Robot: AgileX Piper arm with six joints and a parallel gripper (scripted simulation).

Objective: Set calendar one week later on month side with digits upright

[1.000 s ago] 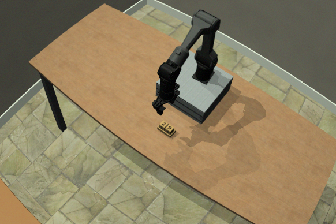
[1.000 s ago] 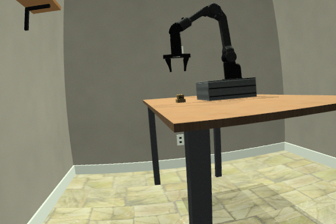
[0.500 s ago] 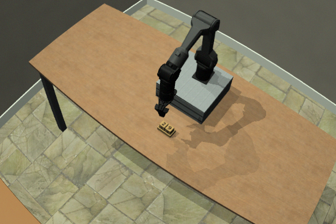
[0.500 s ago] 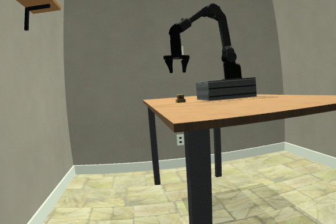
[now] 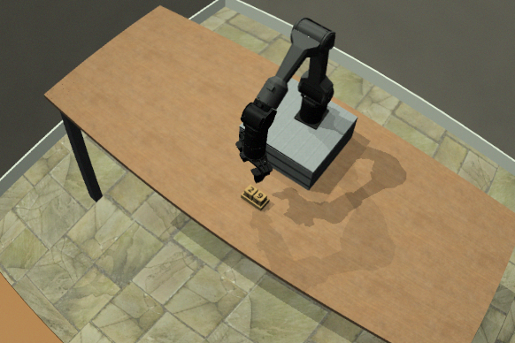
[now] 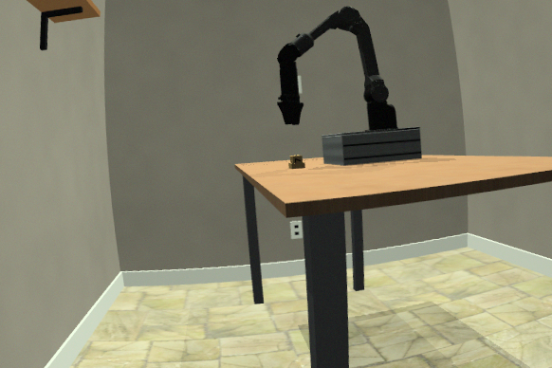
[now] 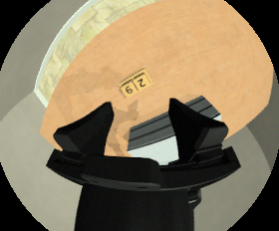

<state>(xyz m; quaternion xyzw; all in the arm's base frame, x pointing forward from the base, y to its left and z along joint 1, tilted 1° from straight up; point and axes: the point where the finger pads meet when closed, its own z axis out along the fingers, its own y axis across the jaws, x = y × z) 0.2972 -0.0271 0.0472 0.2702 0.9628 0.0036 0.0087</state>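
Two cubes (image 5: 255, 194) hide most of tray (image 5: 261, 205).

Wooden table (image 5: 159, 77) on dark legs, grey base block (image 5: 305, 143) near the middle, small calendar tray (image 5: 255, 197) just beside it, near the front edge

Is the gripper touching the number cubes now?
No, the open gripper hangs well above the two cubes, with plain wall showing between them in the side view.
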